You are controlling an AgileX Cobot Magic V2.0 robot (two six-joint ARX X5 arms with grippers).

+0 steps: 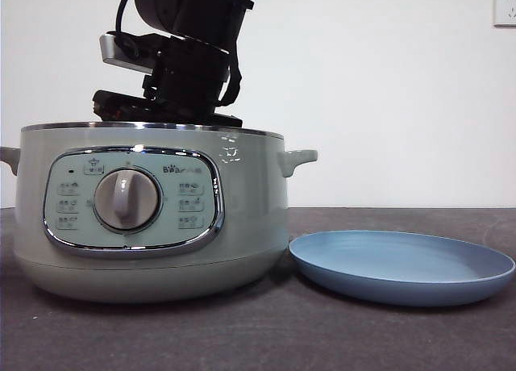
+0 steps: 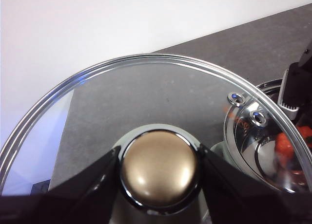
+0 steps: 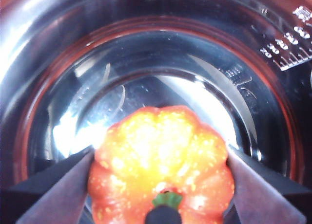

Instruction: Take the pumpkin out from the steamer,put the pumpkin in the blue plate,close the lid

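Note:
The sage-green steamer [image 1: 153, 218] stands open at the left of the front view. The right arm [image 1: 189, 56] reaches down into it from above. Inside the shiny inner pot [image 3: 156, 63] my right gripper [image 3: 160, 158] has its jaws pressed against both sides of the orange-red pumpkin [image 3: 161, 151], stem toward the camera. My left gripper [image 2: 159, 173] is shut on the knob [image 2: 159, 169] of the glass lid [image 2: 146, 92], held off to the side of the pot; the pot's rim [image 2: 243, 136] shows through the glass. The blue plate [image 1: 401, 266] lies empty to the right of the steamer.
The dark table [image 1: 258, 339] runs in front of the steamer and plate. A white wall stands behind, with a socket [image 1: 505, 8] at its upper right. The steamer's side handle [image 1: 298, 159] sticks out above the plate's near rim.

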